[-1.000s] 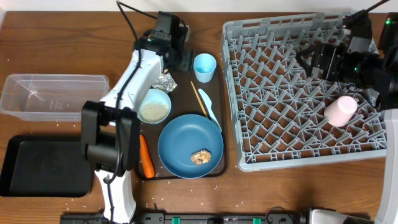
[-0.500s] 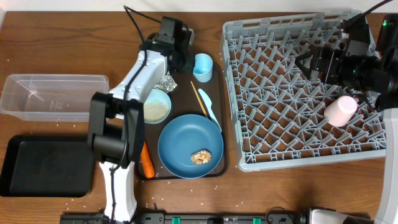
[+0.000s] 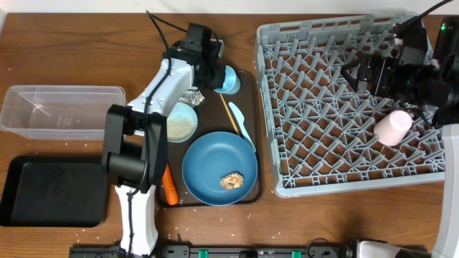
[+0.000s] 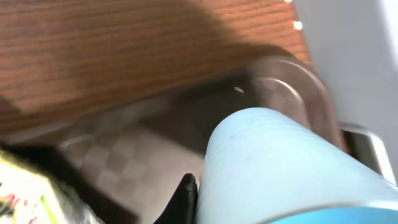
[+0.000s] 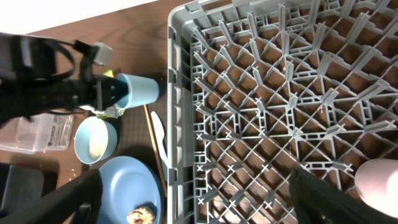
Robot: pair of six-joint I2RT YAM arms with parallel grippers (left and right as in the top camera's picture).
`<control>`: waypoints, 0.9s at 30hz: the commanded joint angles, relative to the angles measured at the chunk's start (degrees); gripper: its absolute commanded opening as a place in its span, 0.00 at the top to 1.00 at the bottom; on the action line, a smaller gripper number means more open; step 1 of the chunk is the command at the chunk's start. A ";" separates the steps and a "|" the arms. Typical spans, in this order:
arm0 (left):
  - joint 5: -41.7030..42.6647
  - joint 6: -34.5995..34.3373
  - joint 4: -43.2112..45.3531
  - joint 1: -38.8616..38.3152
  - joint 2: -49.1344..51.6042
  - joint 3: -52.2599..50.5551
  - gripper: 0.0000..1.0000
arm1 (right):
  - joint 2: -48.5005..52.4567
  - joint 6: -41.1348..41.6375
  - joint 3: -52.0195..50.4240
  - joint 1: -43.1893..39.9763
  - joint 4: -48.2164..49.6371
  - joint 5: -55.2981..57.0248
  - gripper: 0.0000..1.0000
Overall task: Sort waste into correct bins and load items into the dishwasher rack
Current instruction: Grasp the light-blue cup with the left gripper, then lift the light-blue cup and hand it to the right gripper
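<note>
One square grey plastic dishwasher rack, floored with a lattice of upright pegs, fills the right of the wooden bench. One pale pink cup lies among the pegs near its right wall. The right gripper hangs over the lattice, jaws wide apart and empty.

One dark brown serving tray sits just left of the rack. Well left of that are two bins. One is a clear plastic rectangular tub. The other, below it in the overhead view, is a shallow black rectangular tray.

On the serving tray:
- One large round blue plate bearing one brown food lump.
- One light blue bowl holding white rice grains.
- One light blue cup at the far edge, tipped, with the jaws of the left gripper clamped on its wall.
- One orange carrot at the left edge.
- One pale blue knife.
- One thin wooden chopstick.
- One crumpled silvery wrapper.
</note>
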 commanded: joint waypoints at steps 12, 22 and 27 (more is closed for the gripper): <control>56.57 -0.37 -5.73 9.20 -19.65 0.22 0.94 | 0.76 -26.84 -6.32 1.25 1.27 -29.92 0.04; 73.29 -7.96 -6.34 8.02 -19.65 0.22 0.94 | 0.74 -30.27 -7.52 10.49 13.84 -41.38 0.08; 73.29 -9.11 -6.32 5.79 -19.67 0.22 0.94 | 0.74 -26.99 -7.52 16.61 20.90 -34.84 0.13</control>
